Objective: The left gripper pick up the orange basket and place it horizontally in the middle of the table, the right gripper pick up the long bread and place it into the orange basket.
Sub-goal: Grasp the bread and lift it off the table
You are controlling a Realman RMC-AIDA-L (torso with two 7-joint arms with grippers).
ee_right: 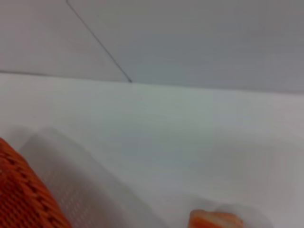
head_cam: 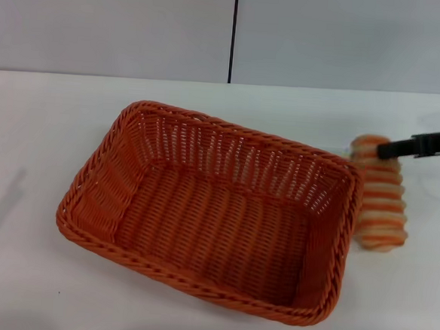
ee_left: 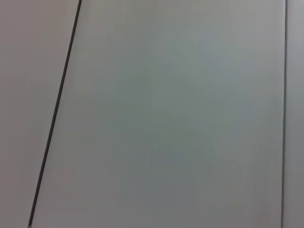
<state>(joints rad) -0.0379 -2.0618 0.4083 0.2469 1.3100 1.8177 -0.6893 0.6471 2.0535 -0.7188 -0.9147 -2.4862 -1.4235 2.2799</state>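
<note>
Head view puts the orange basket at the middle of the white table, resting flat on its base with the open side up and nothing inside it. Its long sides run across the table at a slight slant, so the corner nearest the grey panelled wall sits toward the robot's left. The long bread lies on the table just beside the basket's right short end, close enough that it may be touching the braided rim, though that cannot be settled from here. Its cream and orange-brown stripes run crosswise, and its length points from the wall toward the robot.

Only the narrow dark tip of the right gripper shows, reaching in from the right edge over the end of the bread farthest from the robot; its fingers are partly open, but whether they are already touching the loaf, I cannot tell. Right wrist view catches one corner of the basket and a sliver of the bread on the table. Left wrist view shows only wall panels, and the left gripper appears nowhere. No writing, label or brand mark is legible on anything.
</note>
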